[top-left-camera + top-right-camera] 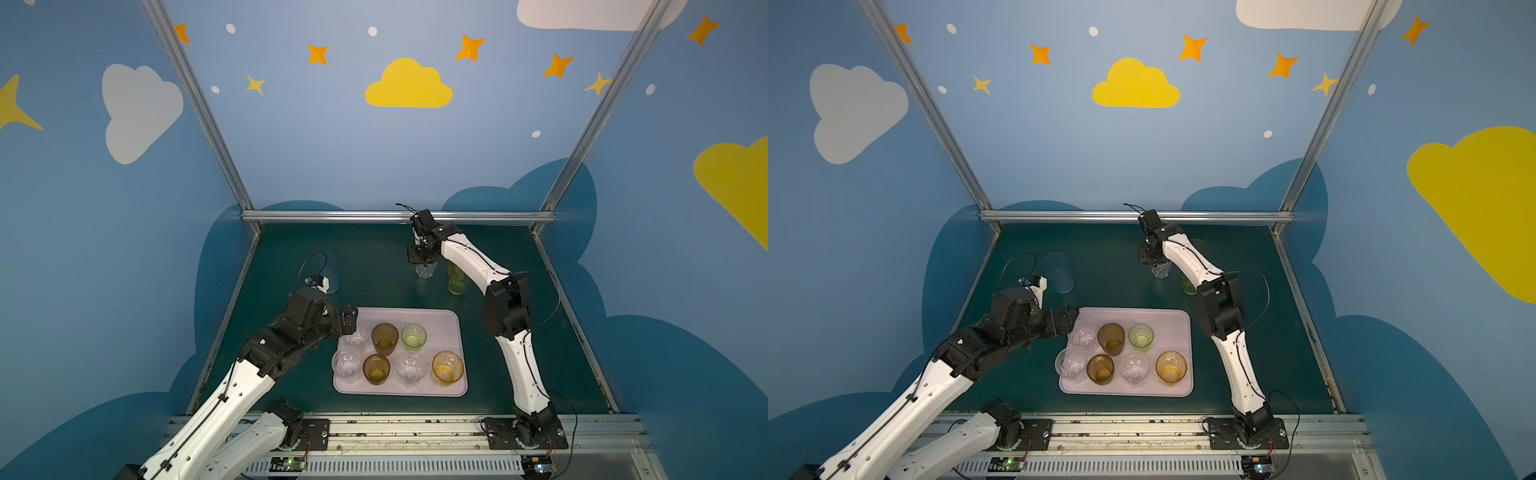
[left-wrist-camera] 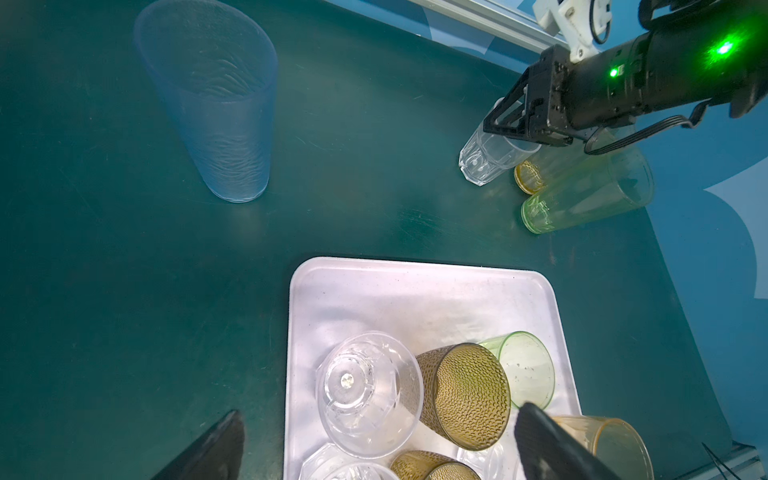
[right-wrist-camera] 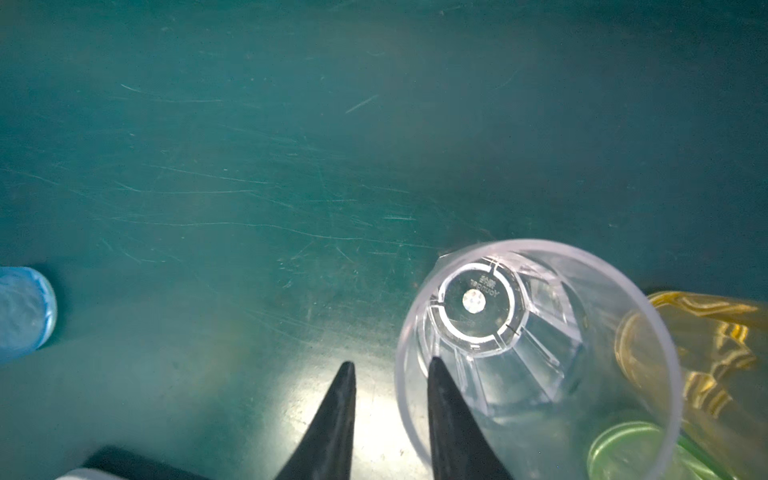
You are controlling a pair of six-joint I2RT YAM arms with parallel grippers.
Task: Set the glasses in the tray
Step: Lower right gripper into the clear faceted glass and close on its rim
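The flat pale lilac-pink rectangular tray [image 1: 446, 318] lies toward the front of the dark green table top [image 1: 374, 266]. It carries seven upright tumblers: three short clear faceted glasses [image 1: 411, 368], two brown-amber glasses [image 1: 384, 337], one short green glass [image 1: 414, 336] and one short orange glass [image 1: 447, 366]. The left gripper [image 2: 382, 411] hovers at the tray's far left corner, over one clear glass, jaws spread wide and holding nothing. Four tumblers stand off the tray on the far half of the table. A tall pale blue tumbler [image 1: 1057, 272] is at the left. Right of centre, a fourth short clear faceted tumbler [image 3: 540, 332] stands just beside a tall yellow-green tumbler [image 1: 457, 280] and a tall orange tumbler [image 2: 530, 176] (the last largely hidden by the arm in both top views). The right gripper [image 3: 390, 363] stands over that clear tumbler, jaws partly apart, one finger inside the rim and one outside. The outer finger shows clear of the wall, so no firm hold is evident.
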